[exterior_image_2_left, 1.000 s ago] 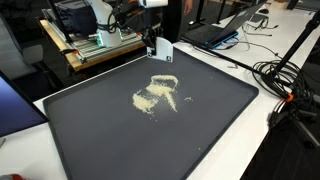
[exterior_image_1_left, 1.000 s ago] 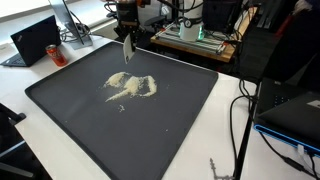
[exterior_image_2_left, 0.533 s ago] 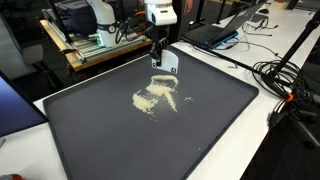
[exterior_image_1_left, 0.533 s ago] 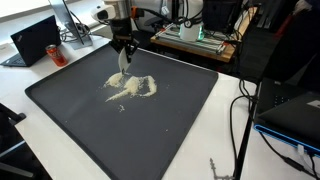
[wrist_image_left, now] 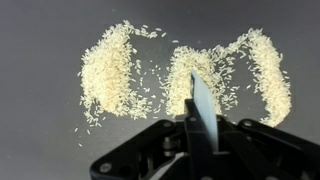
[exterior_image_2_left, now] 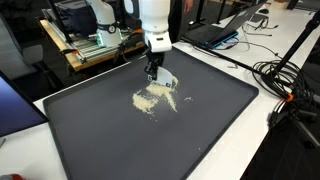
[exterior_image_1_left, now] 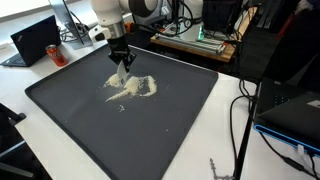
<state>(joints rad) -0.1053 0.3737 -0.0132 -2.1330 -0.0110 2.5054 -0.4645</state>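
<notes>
1. The gripper [wrist_image_left: 198, 135] is clamped tight on a thin white card [wrist_image_left: 200, 98], held upright and edge-on; its lower edge is down among the rice [wrist_image_left: 110, 75].
2. The rice lies in three rough heaps with loose grains scattered between them; in an exterior view the card [exterior_image_2_left: 166, 78] stands at the far end of the patch [exterior_image_2_left: 155, 97].
3. The step in hand looks like scraping grains together with the card; the next move probably calls for keeping the edge flat on the surface and dragging slowly, so grains gather rather than slip under.
4. The surface is a large black mat [exterior_image_1_left: 170, 130] with a raised rim, set on a white table [exterior_image_1_left: 225, 150].
5. Around it: a laptop [exterior_image_1_left: 35, 40], a wooden cart [exterior_image_2_left: 100, 48] of electronics, and cables [exterior_image_2_left: 285, 75]; a lab or office.
</notes>
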